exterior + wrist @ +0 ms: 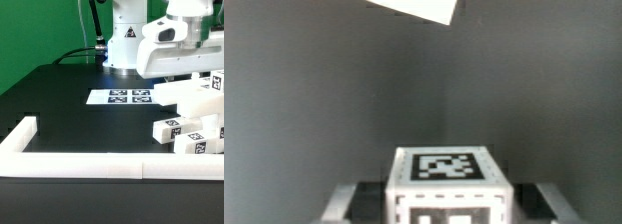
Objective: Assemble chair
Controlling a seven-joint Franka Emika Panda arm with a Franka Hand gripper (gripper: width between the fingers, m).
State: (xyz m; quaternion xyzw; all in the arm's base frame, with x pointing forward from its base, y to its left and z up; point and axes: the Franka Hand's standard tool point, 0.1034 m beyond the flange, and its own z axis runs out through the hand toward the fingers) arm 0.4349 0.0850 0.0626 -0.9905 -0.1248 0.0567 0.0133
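Observation:
In the wrist view a small white chair part (446,170) with a black-and-white tag on its face sits between my gripper's (446,203) two grey fingers (354,196), which press on its sides. The gripper is shut on this part over the dark table. In the exterior view the white hand (172,52) hangs at the exterior view's right, above a cluster of other white tagged chair parts (190,132). Its fingertips are hidden there behind the hand and the parts.
The marker board (118,97) lies flat mid-table. A long white border wall (90,165) runs along the front edge and turns back at the exterior view's left. A white corner (420,9) shows at the wrist view's edge. The robot base (125,40) stands behind.

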